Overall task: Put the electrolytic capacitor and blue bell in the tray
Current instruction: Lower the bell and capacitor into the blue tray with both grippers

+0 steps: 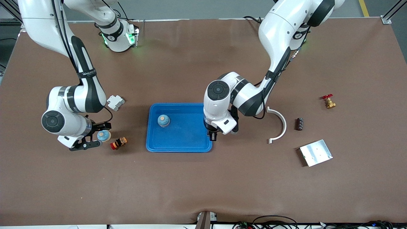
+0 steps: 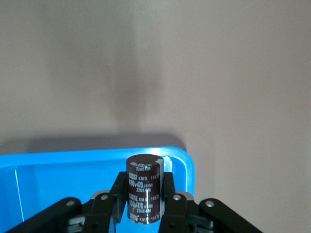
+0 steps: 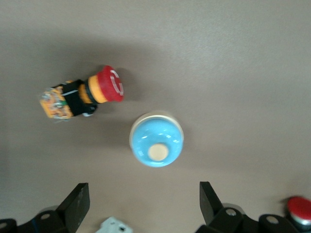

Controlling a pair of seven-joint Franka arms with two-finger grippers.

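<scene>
Over the shallow bright blue plastic tray's corner, the left end effector grips a dark brown cylindrical electrolytic capacitor. The right end effector, spread wide, hovers over a round blue bell on the brown tabletop; a second blue bell sits in the tray.

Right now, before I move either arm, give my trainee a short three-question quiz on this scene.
1. True or false: the left gripper is shut on the dark brown cylindrical electrolytic capacitor.
2. Which lies in the shallow bright blue plastic tray? A) a round blue bell B) a red-capped push button C) a flat silver metal plate
3. Fill in: the right gripper, over the second blue bell outside the tray, is ____.
Key: 1 true; 2 A; 3 open.
</scene>
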